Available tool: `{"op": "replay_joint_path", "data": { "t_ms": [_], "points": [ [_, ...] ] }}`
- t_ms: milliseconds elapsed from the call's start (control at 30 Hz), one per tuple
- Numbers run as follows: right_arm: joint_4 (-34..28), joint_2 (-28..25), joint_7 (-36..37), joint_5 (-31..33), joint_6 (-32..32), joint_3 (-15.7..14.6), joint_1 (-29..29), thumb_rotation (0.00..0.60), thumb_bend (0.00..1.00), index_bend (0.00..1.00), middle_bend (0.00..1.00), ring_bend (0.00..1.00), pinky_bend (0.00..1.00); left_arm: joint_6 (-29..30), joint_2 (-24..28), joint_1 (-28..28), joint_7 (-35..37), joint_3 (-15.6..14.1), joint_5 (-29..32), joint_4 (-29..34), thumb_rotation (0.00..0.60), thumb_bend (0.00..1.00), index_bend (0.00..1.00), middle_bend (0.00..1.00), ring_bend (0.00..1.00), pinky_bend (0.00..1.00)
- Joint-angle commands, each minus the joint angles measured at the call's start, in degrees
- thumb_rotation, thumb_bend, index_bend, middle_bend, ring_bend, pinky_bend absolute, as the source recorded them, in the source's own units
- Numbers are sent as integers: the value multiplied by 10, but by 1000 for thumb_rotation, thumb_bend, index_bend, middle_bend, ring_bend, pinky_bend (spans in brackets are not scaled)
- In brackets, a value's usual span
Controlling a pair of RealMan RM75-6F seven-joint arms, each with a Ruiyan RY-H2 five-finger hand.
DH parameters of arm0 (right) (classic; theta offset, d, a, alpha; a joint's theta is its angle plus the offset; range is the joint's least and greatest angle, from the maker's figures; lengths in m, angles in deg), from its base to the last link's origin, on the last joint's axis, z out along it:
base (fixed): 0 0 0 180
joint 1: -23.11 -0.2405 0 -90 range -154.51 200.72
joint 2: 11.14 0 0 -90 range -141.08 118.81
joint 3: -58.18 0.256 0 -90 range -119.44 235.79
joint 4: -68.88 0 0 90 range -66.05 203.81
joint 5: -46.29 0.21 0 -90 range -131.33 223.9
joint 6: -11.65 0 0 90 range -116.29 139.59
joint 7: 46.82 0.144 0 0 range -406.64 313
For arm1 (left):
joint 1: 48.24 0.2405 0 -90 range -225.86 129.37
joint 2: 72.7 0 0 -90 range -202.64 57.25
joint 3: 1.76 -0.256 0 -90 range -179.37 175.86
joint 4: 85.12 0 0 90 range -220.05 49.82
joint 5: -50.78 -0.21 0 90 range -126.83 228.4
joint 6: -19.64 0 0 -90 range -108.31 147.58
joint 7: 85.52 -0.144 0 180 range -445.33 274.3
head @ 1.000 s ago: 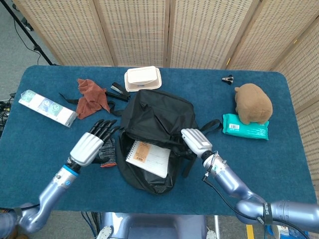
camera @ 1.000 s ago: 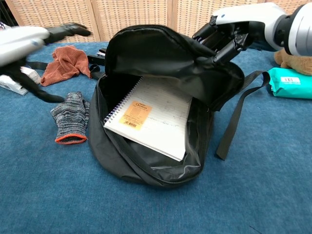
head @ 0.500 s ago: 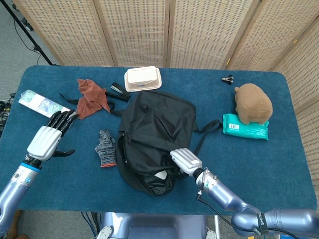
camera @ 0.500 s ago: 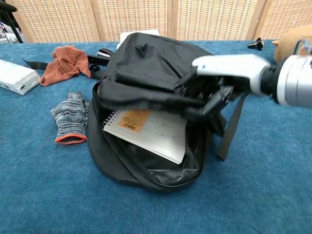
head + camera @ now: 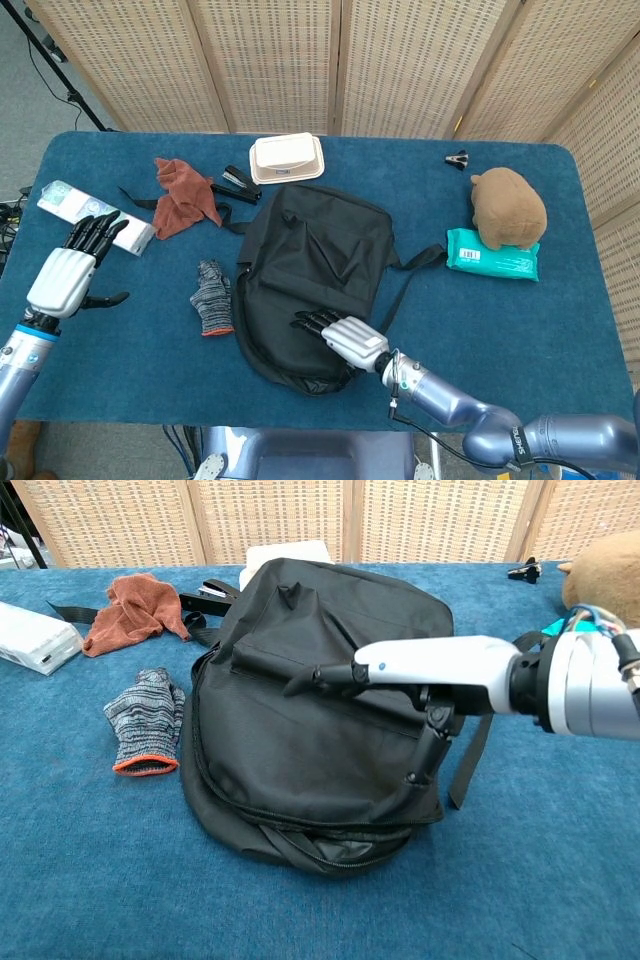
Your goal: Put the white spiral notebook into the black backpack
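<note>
since a second ago the right hand (image 5: 345, 335) has swept the flap of the black backpack (image 5: 310, 250) down from its raised position, so the mouth that gaped toward six o'clock is now covered and the white spiral notebook, which lay slanted in the opening, is out of sight in both views, presumably inside under the flap. the left hand (image 5: 65, 275) has pulled away from the bag's nine o'clock side to the table's far nine o'clock edge, well above the table and clear of the white box (image 5: 95, 215). the flap seems to have been pressed flat to shut the notebook in, though the zipper along the six o'clock rim looks unzipped. the right hand lies palm down on the flap, fingers stretched out together toward nine o'clock and gripping nothing, thumb hanging over the bag's three o'clock side in the chest view, forearm reaching in from four o'clock. the left hand hovers palm down, fingers extended toward twelve o'clock, thumb splayed, empty. a striped glove (image 5: 212, 308) lies just off the bag's nine o'clock edge.
</note>
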Motion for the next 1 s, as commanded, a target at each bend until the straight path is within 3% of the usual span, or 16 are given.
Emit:
{"op": "replay_joint_path", "data": {
  "t_ms": [33, 233, 467, 633, 1000],
  "points": [
    [4, -16, 15, -26, 14, 1, 10, 600, 0, 0, 0, 0, 0, 2, 0, 3, 5, 1, 0, -3, 600, 0, 0, 0, 0, 0],
    [22, -65, 16, -88, 66, -11, 41, 600, 0, 0, 0, 0, 0, 14, 0, 17, 11, 3, 3, -10, 600, 0, 0, 0, 0, 0],
    [149, -103, -40, -202, 224, -44, 117, 600, 0, 0, 0, 0, 0, 48, 12, 49, -6, 0, 7, -5, 600, 0, 0, 0, 0, 0],
    [228, -107, -14, -187, 323, -56, 197, 600, 0, 0, 0, 0, 0, 70, 22, 82, -12, 3, 34, 19, 600, 0, 0, 0, 0, 0],
    [284, -101, 55, -144, 426, -51, 305, 600, 0, 0, 0, 0, 0, 111, 36, 142, -67, -7, 58, 90, 600, 0, 0, 0, 0, 0]
  ]
}}
